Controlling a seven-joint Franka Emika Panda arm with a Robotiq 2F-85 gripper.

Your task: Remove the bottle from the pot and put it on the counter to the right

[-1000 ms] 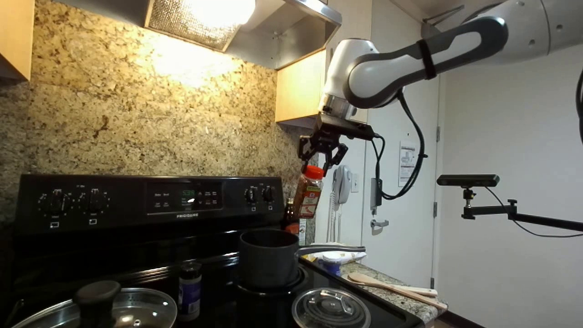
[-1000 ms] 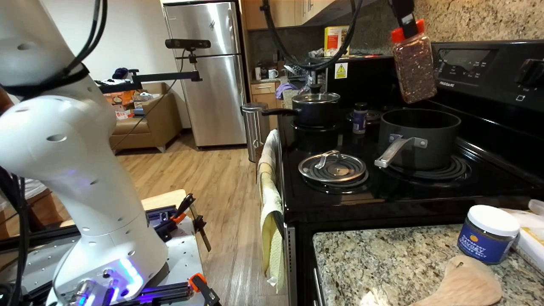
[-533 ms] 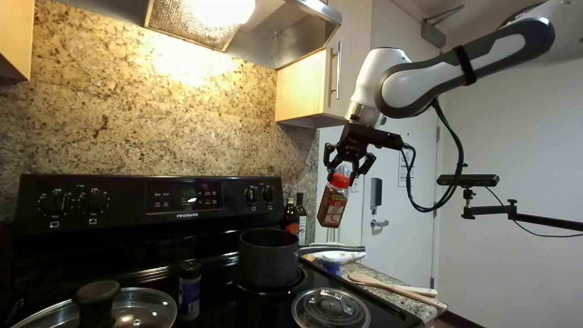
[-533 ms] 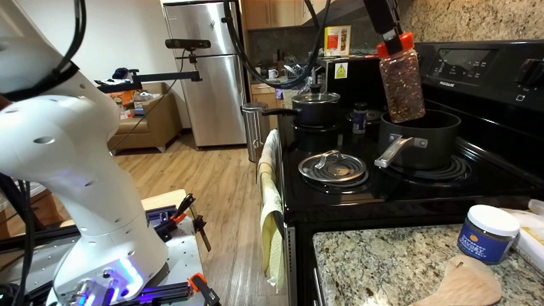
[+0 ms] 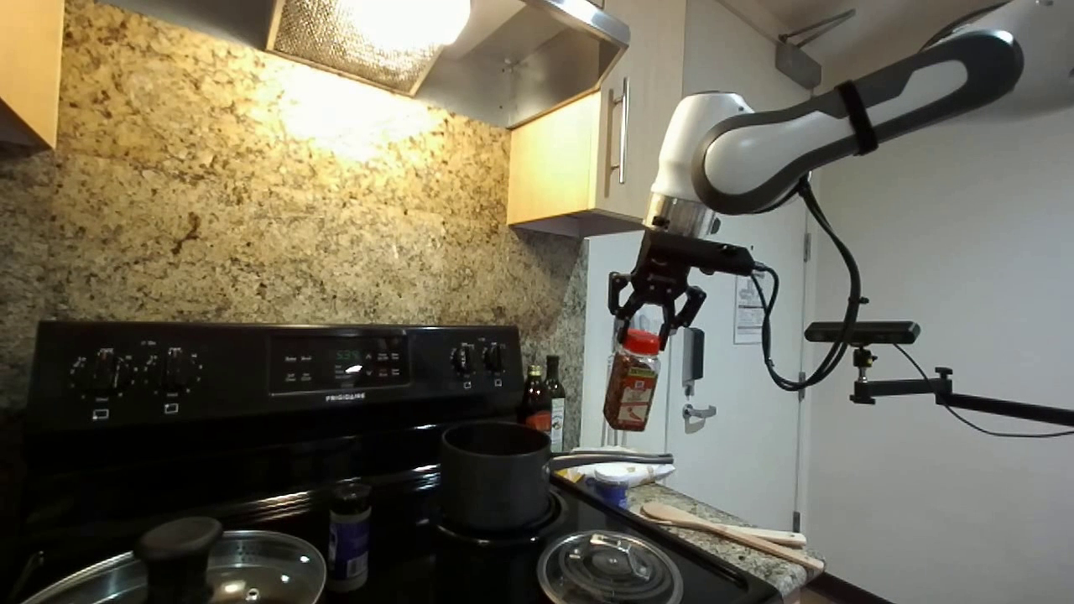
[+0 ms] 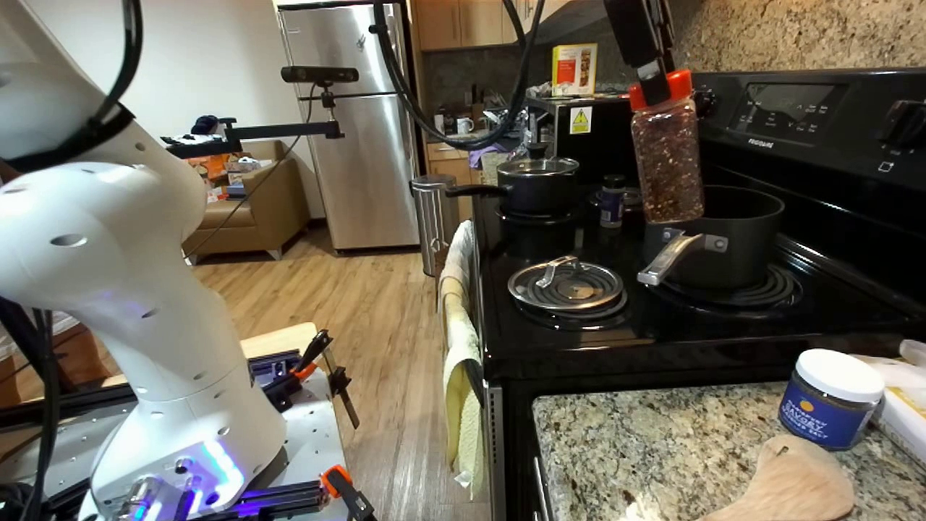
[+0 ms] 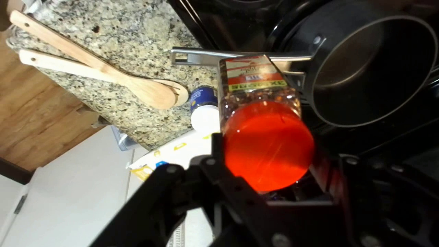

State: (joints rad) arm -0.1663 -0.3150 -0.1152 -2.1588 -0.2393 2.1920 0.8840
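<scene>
My gripper [image 5: 643, 337] is shut on the red cap of the bottle [image 5: 632, 390], which has reddish-brown contents and a pale label. The bottle hangs in the air, slightly tilted, and also shows in an exterior view [image 6: 667, 159] and the wrist view [image 7: 262, 85]. The dark grey pot [image 5: 495, 478] stands on a rear burner. In the wrist view the bottle overlaps the handle of the pot [image 7: 329, 27], outside its rim. The visible inside of the pot shows nothing in it. The speckled counter [image 6: 636, 449] lies beside the stove and lower than the bottle.
On the counter are a blue jar with a white lid [image 6: 832, 405], wooden utensils [image 7: 147, 91] and a white packet [image 7: 178, 147]. A round lid [image 5: 611, 566] lies on a front burner. Dark bottles [image 5: 537, 407] stand behind the pot. A cabinet [image 5: 554, 172] hangs above.
My gripper and the held bottle have moved from near the pot toward the counter side and lower, mostly in the first half second. The bottle now hangs more upright. The pot has not moved.
</scene>
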